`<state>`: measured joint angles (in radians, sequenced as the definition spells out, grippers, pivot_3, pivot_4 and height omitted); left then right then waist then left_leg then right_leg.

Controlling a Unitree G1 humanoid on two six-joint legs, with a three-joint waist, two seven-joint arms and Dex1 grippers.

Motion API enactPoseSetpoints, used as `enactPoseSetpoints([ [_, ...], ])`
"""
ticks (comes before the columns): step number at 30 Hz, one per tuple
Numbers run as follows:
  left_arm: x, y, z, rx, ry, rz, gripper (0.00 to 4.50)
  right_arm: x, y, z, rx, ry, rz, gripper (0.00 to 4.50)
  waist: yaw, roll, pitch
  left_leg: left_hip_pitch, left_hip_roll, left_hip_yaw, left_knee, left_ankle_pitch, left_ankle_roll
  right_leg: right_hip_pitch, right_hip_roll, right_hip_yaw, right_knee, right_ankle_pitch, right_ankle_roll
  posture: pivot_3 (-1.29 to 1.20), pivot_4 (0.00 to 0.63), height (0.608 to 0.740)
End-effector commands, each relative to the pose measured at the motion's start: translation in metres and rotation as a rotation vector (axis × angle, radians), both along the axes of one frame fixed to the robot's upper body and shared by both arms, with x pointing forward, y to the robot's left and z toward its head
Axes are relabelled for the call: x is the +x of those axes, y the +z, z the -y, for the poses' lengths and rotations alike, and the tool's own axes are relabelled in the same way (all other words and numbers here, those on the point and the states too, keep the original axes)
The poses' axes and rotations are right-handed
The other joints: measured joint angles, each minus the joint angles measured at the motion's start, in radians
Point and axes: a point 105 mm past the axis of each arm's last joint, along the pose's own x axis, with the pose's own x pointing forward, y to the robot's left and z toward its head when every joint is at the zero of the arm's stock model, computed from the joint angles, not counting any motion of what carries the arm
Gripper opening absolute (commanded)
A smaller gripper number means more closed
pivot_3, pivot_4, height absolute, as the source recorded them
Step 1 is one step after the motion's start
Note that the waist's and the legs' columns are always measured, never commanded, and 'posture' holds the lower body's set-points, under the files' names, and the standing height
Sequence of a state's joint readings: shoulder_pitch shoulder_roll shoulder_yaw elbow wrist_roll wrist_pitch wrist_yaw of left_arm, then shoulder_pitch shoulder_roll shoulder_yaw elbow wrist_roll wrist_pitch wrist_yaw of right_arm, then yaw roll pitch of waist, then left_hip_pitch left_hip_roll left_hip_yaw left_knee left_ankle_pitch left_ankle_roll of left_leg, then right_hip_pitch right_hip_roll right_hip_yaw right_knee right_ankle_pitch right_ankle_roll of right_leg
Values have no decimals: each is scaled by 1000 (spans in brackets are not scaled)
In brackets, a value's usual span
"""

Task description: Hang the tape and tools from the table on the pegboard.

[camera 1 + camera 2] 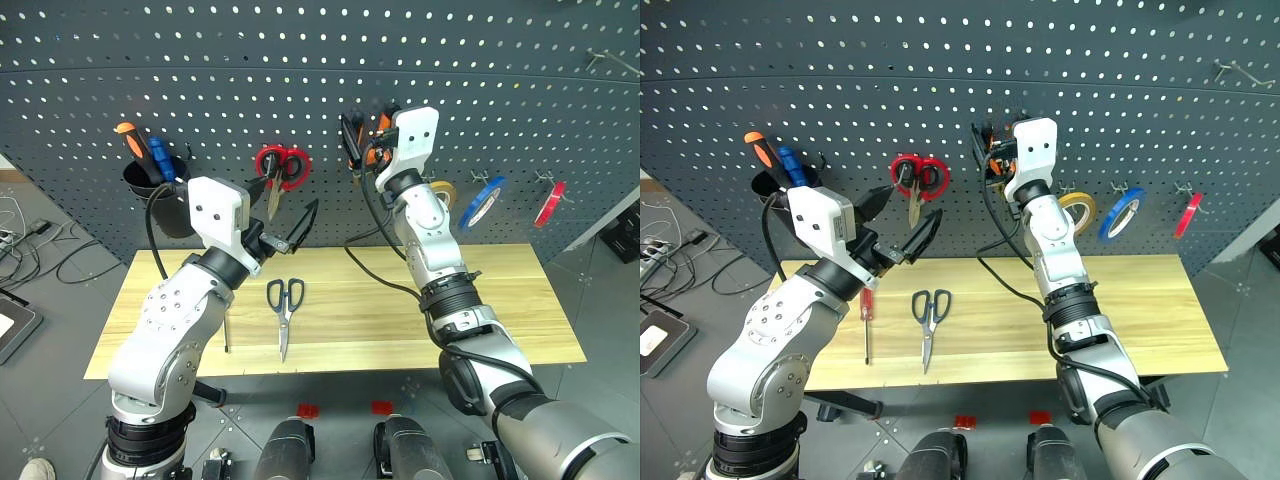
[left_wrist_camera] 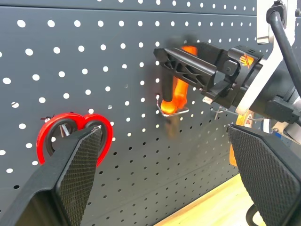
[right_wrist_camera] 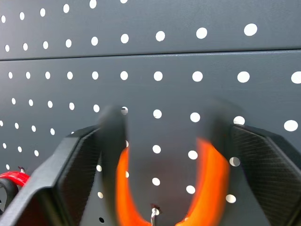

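Dark grey pegboard [image 1: 250, 60] fills the background, with the light wooden surface [image 1: 520, 300] below it. From the left: a black cup [image 1: 165, 195] on the board holds orange and blue screwdrivers, and the left gripper [image 1: 902, 215] hangs with its jaws spread, empty, in front of the red-handled scissors [image 1: 280, 165]. Under it, on the surface, lie the red-handled screwdriver [image 1: 868, 315] and the dark-blue-handled scissors [image 1: 284, 310], both with their long axes running from the front edge toward the board. Both lie just below and slightly forward of the left gripper, so that arm looks the nearer for either one. The right gripper [image 1: 360, 140] is up at the board, jaws spread on either side of the orange-and-black pliers [image 2: 176, 96], which hang on 1 hook. Whether the fingers touch the handles is hard to make out. Farther right hang yellow, blue and red tape [image 1: 550, 203] rolls.
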<state>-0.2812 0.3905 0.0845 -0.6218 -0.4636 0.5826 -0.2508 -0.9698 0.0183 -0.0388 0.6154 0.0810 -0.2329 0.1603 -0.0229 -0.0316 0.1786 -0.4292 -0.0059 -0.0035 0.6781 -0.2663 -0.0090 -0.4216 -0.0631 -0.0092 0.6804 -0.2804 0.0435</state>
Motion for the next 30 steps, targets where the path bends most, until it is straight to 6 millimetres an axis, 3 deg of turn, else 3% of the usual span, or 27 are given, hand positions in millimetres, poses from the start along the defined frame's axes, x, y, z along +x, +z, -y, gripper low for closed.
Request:
enactPoseSetpoints([
  [1,-4,8,1,-1,-8,37,4500,-6,12,3,14,7,47,4493,0,0,0,0,0,0,0,0,0,0,0,0,0,0,0,18,171,740],
  [7,-8,4,-1,-1,-6,20,4500,-14,9,7,9,63,24,4493,-2,1,0,0,0,0,0,0,0,0,0,0,0,0,0,3,183,740],
  [12,-18,-3,-3,-10,0,-14,4500,-42,8,11,-66,209,16,4493,-2,2,2,0,0,-1,0,-1,1,1,-2,1,0,0,0,-12,198,740],
  [17,-27,-20,-4,-19,18,-78,4500,-70,-6,16,-195,335,-14,4493,-3,6,4,1,0,-1,0,-2,3,2,-4,2,-1,0,0,-28,210,740],
  [21,-16,-42,-20,8,142,-142,4500,-90,-25,12,-301,502,-56,4493,-5,8,6,3,0,-1,1,-4,7,3,-5,1,-1,0,-1,-46,225,740],
  [25,5,-82,-42,16,330,-270,4500,-116,-68,15,-526,662,-89,4493,-4,13,18,14,-2,-1,0,-8,13,17,-5,0,-6,-1,-2,-74,257,740],
  [30,15,-133,-46,19,440,-452,4500,-137,-109,28,-641,783,-152,4493,-9,10,55,15,-2,-1,2,-8,14,18,-7,0,-6,-1,-2,-91,325,740],
])
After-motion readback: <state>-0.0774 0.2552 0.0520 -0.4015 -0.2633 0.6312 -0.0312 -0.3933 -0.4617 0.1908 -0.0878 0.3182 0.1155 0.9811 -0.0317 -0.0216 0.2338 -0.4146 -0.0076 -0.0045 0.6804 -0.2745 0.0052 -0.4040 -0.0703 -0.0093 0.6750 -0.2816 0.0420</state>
